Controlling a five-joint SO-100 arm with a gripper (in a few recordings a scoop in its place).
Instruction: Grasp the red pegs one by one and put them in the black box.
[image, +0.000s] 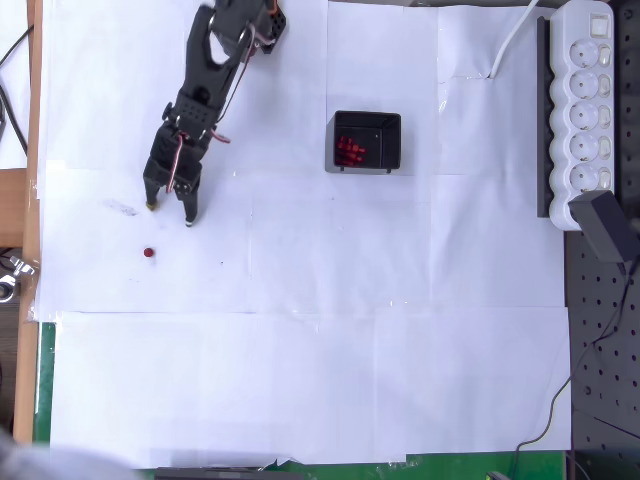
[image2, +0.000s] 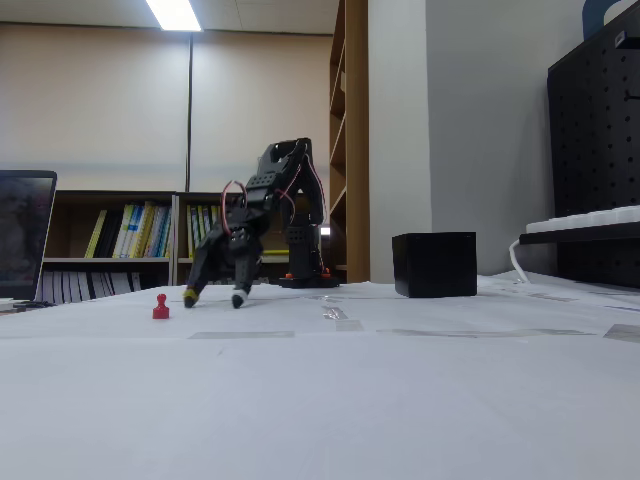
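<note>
One red peg (image: 148, 253) stands alone on the white paper, left of centre; in the fixed view the same peg (image2: 160, 307) stands upright near the left. The black box (image: 366, 142) sits right of centre with several red pegs (image: 350, 150) inside; its black side wall (image2: 434, 264) shows in the fixed view. My black gripper (image: 171, 214) points down just above the lone peg in the overhead view, open, tips close to the paper and nothing between them. In the fixed view the gripper (image2: 214, 297) hangs just right of the peg.
A white power strip (image: 585, 105) and a black adapter (image: 608, 225) lie along the right edge, beside a black pegboard (image: 600, 360). The wooden table edge (image: 30, 200) runs down the left. White paper (image: 320, 330) covers the work area.
</note>
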